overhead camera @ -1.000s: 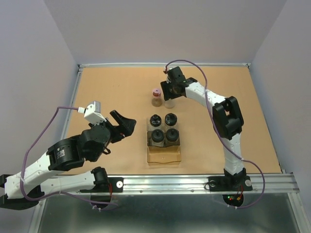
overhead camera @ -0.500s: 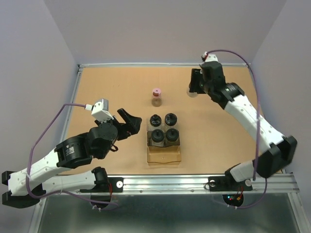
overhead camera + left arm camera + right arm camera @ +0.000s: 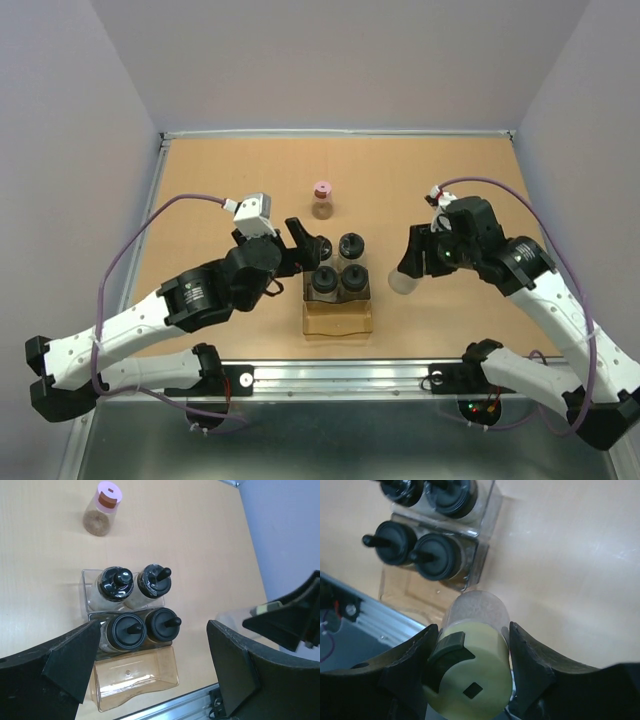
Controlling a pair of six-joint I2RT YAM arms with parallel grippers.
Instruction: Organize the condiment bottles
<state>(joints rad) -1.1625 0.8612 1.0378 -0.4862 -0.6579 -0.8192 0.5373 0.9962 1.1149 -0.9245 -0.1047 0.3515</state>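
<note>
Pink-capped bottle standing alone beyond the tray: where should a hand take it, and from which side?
On the pink-capped bottle, grip the clear round body just under the cap, coming down from above with fingers either side. It stands upright, apart from the tray, nothing touching it.

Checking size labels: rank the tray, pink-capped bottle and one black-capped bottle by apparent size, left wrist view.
Largest: tray. Then pink-capped bottle and black-capped bottle look alike; the pink one stands farther away, so no ranking.

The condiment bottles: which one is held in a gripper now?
The yellow-green-capped bottle, clamped in the right gripper. The four black-capped bottles stand in the tray, and the pink-capped bottle stands alone on the table.
</note>
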